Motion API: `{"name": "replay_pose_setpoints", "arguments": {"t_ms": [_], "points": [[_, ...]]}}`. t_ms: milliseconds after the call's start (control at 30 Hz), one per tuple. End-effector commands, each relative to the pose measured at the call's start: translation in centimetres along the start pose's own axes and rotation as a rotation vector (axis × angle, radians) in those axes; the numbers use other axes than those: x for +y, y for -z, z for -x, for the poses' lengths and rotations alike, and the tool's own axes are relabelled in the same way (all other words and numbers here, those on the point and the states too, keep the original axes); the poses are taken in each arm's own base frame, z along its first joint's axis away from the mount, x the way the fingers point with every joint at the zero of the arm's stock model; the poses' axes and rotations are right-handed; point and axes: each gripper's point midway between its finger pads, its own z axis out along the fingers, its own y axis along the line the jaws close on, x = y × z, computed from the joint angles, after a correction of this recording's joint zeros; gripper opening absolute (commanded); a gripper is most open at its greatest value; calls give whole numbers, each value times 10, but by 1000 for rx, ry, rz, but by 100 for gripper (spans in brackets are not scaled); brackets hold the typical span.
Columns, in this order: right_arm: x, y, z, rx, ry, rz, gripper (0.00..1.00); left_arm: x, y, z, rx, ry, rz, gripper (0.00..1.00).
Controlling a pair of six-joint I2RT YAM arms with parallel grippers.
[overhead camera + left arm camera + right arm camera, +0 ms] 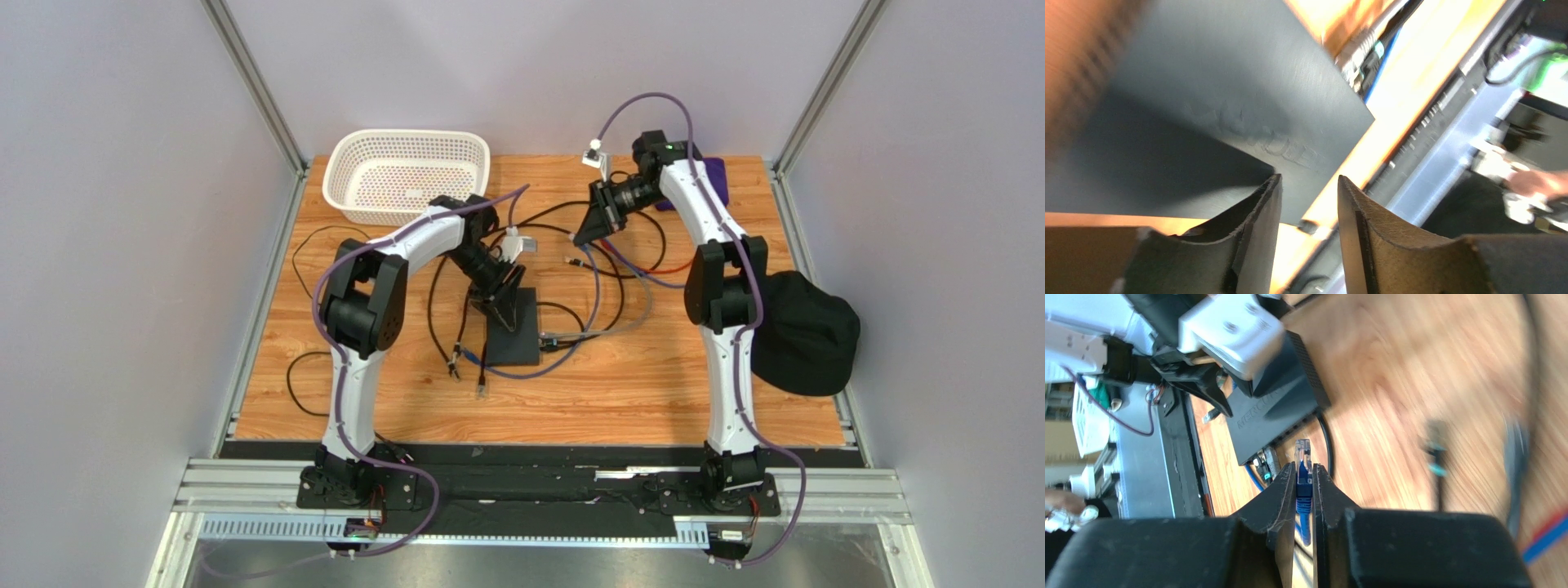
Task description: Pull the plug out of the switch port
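Note:
The switch (515,333) is a flat black box lying on the wooden table, with cables still plugged into its right edge. My left gripper (501,306) is over its far end. In the left wrist view the left gripper (1309,184) is open and holds nothing, at a corner of the switch (1229,98). My right gripper (593,233) is behind the switch and to its right. In the right wrist view the right gripper (1303,471) is shut on a blue plug (1303,454), whose clear tip is free of the switch (1275,410) and a short way from it.
A white basket (405,172) stands at the back left. A black cloth bundle (803,331) lies at the right edge and a purple thing (709,172) at the back right. Black and blue cables (613,288) tangle mid-table. Loose plugs (482,390) lie left of the switch.

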Motion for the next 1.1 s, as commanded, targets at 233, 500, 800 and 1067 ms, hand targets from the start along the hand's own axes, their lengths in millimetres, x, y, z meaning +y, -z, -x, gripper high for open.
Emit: {"name": "replay_pose_setpoints", "arguments": {"t_ms": [233,500,800,1067], "points": [[-26,37,18,-24,-64,-295,26,-14,63,59,-228,-197,-22,53],[-19,57,40,-29,54,-460,64,0,75,48,-257,-155,50,54],[55,-17,-33,112,96,-10,61,14,51,26,-202,-49,34,55],[34,-56,-73,198,-42,64,59,54,31,18,-112,32,135,55]]}}
